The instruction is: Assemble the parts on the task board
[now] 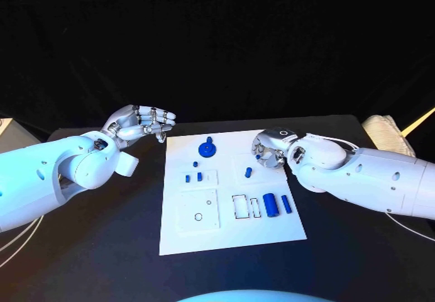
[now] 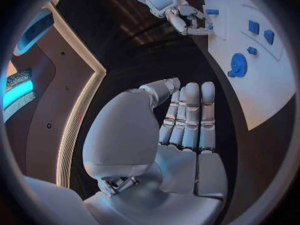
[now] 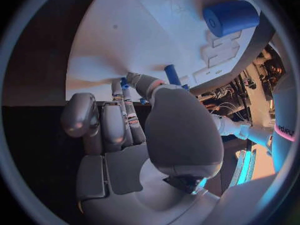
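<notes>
So the board (image 1: 231, 189) sits mid-counter (image 1: 109, 251) with blue parts scattered over it: a round gear-like piece (image 1: 207, 150) near the far edge, two tiny pegs (image 1: 193, 177) on a raised square, a small peg (image 1: 247, 171) just by the right hand, and a fat cylinder (image 1: 270, 202) with a thinner pin (image 1: 285, 203) beside it, next to an empty rectangular slot (image 1: 241, 206). The right hand (image 1: 270, 153) is down at the board's far right edge, fingers curled in close together. In the right wrist view the fingertips (image 3: 125, 82) are right at something small and blue, but I can't tell if it's actually pinched or just touched. The left hand (image 1: 145, 123) hangs off the board's far left corner, over bare counter, fingers curled in and holding nothing. My read: this is the pick-up stage for one of the small pegs on the right side, nothing looks seated yet. Next move probably needs a firm pinch, a clean lift, then lining the peg up over its hole without tilting it.
</notes>
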Tool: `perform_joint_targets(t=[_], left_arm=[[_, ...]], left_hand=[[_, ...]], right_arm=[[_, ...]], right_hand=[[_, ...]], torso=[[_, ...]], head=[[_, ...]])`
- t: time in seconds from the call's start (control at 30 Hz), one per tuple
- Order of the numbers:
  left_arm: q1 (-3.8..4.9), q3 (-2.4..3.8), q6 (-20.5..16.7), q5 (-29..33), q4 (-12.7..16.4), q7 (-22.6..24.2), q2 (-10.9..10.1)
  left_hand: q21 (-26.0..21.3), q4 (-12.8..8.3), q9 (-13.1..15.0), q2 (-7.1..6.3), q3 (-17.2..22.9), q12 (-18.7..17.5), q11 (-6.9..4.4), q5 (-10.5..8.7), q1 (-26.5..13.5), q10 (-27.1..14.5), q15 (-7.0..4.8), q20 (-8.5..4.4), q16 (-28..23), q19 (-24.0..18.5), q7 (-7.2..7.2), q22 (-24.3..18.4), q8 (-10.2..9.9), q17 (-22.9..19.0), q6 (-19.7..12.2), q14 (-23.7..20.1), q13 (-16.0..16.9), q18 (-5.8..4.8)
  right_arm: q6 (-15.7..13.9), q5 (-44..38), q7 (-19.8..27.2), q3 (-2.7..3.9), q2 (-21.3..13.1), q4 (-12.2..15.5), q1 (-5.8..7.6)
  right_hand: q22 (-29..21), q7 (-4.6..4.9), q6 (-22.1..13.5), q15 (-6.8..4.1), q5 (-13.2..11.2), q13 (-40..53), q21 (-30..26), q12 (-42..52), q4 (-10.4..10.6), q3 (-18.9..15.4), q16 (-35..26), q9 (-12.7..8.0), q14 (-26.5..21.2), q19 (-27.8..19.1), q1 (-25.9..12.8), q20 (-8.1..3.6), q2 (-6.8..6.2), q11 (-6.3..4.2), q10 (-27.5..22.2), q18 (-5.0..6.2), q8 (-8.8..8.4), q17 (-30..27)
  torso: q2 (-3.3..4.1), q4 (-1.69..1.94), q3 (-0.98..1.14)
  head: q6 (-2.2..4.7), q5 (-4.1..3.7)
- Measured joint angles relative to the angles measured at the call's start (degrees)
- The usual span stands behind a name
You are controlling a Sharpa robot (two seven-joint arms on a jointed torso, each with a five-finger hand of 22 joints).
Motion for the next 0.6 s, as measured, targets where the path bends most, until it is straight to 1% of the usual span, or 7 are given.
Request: perform_joint_targets(t=[0.07, 0.1, 0.17, 0.23, 0.47, 0.57, 0.6], left_arm=[[0.00, 0.00, 0.00, 0.02, 0.00, 0.00, -0.01], [0.00, 0.00, 0.00, 0.03, -0.01, 0.00, -0.01], [0.00, 0.00, 0.00, 0.05, -0.01, 0.00, -0.01], [0.00, 0.00, 0.00, 0.06, 0.00, -0.01, -0.02], [0.00, 0.00, 0.00, 0.09, 0.02, -0.08, -0.04], [0.00, 0.01, 0.00, 0.09, 0.02, -0.10, -0.04], [0.00, 0.01, 0.00, 0.10, 0.02, -0.10, -0.04]], left_hand=[[0.00, 0.00, 0.00, 0.00, 0.00, 0.00, 0.00, 0.00, 0.00, 0.00, 0.00, 0.00, 0.00, 0.00, 0.12, 0.00, 0.00, 0.00, -0.12, 0.00, 0.00, -0.01], [0.00, 0.00, 0.00, 0.00, 0.00, 0.00, 0.02, 0.00, 0.00, -0.25, 0.00, 0.00, 0.00, 0.00, 0.20, -0.03, 0.00, 0.00, -0.20, 0.00, 0.00, 0.00], [0.00, 0.00, 0.00, 0.00, 0.00, 0.00, 0.00, 0.00, 0.00, -0.41, 0.00, 0.00, 0.00, 0.00, 0.20, -0.06, 0.00, 0.00, -0.20, 0.00, 0.00, -0.01], [0.00, 0.00, 0.00, 0.00, 0.00, 0.20, 0.01, 0.00, 0.00, -0.42, 0.00, 0.00, 0.00, 0.00, 0.20, -0.06, 0.00, 0.00, -0.20, 0.00, 0.07, -0.01], [0.00, 0.00, 0.00, 0.00, 0.00, 0.20, 0.00, 0.00, 0.00, -0.41, 0.00, 0.00, 0.00, 0.00, 0.19, -0.06, 0.00, 0.00, -0.20, 0.00, 0.07, -0.01], [0.00, 0.00, 0.00, 0.00, 0.00, 0.19, 0.13, 0.00, 0.00, -0.54, 0.00, 0.00, 0.00, 0.00, 0.19, -0.06, 0.00, 0.01, -0.20, 0.00, 0.07, -0.01], [0.00, 0.00, 0.00, 0.00, 0.00, 0.19, 0.21, 0.00, 0.00, -0.62, 0.00, 0.00, 0.00, 0.00, 0.19, -0.06, 0.00, 0.01, -0.20, 0.00, 0.07, -0.01]], right_arm=[[-0.02, -0.05, -0.09, 0.04, 0.23, -0.24, -0.04], [-0.04, -0.07, -0.14, 0.06, 0.36, -0.39, -0.06], [-0.06, -0.13, -0.26, 0.11, 0.59, -0.69, -0.11], [-0.09, -0.20, -0.37, 0.16, 0.77, -0.92, -0.16], [-0.11, -0.47, -0.74, 0.27, 1.17, -1.25, -0.30], [-0.17, -0.68, -1.02, 0.32, 1.31, -1.31, -0.39], [-0.21, -0.75, -1.12, 0.33, 1.35, -1.31, -0.43]], right_hand=[[0.98, -0.09, 0.83, 0.00, 0.00, 0.05, 1.01, 0.20, -0.16, 0.16, 0.43, 0.28, 0.00, 0.32, -0.22, 0.06, 0.25, -0.22, 0.42, 0.00, 0.44, 0.15], [1.67, -0.36, 1.11, 0.00, 0.00, 0.23, 1.68, 0.27, -0.26, 0.26, 0.43, 0.51, 0.00, 0.50, 0.09, -0.12, 0.87, -0.44, 0.76, 0.00, 0.81, 0.15], [2.38, -0.40, 1.55, 0.00, -1.62, 0.50, 2.34, 0.54, -0.28, 0.92, 0.93, 0.79, 0.00, 0.50, 0.38, -0.12, 1.43, -0.51, 0.93, 0.01, 1.10, 0.15], [3.06, -0.53, 1.68, 0.00, -2.38, 0.55, 2.81, 0.60, -0.33, 1.26, 1.10, 1.06, 0.00, 0.50, 0.16, -0.12, 1.66, -0.72, 1.33, -0.63, 1.31, 0.22], [4.82, -1.14, 3.12, -0.21, -2.45, 1.06, 4.60, 0.70, -0.50, 1.44, 1.75, 1.74, 0.21, 0.83, 0.00, -0.21, 2.27, -1.26, 2.29, -0.62, 2.41, 0.50], [5.95, -1.57, 4.36, -1.03, -2.59, 1.33, 5.61, 1.20, -0.66, 1.60, 2.15, 2.34, 0.21, 1.21, -0.02, -0.43, 3.04, -1.43, 3.11, -0.61, 3.32, 0.51], [6.31, -1.66, 4.79, -1.03, -2.61, 1.52, 5.98, 1.41, -0.88, 1.82, 2.15, 2.61, 0.21, 1.40, 0.02, -0.62, 3.20, -1.24, 3.30, -0.62, 3.70, 0.51]], torso=[[0.00, -0.01, 0.00], [0.00, 0.00, 0.00], [0.00, 0.01, 0.00], [0.00, 0.01, 0.00], [0.00, -0.01, 0.01], [-0.01, -0.01, 0.00], [-0.01, -0.01, 0.00]], head=[[-0.01, -0.03], [-0.03, -0.04], [-0.03, -0.04], [-0.08, 0.00], [-0.25, 0.10], [-0.31, 0.12], [-0.32, 0.12]])
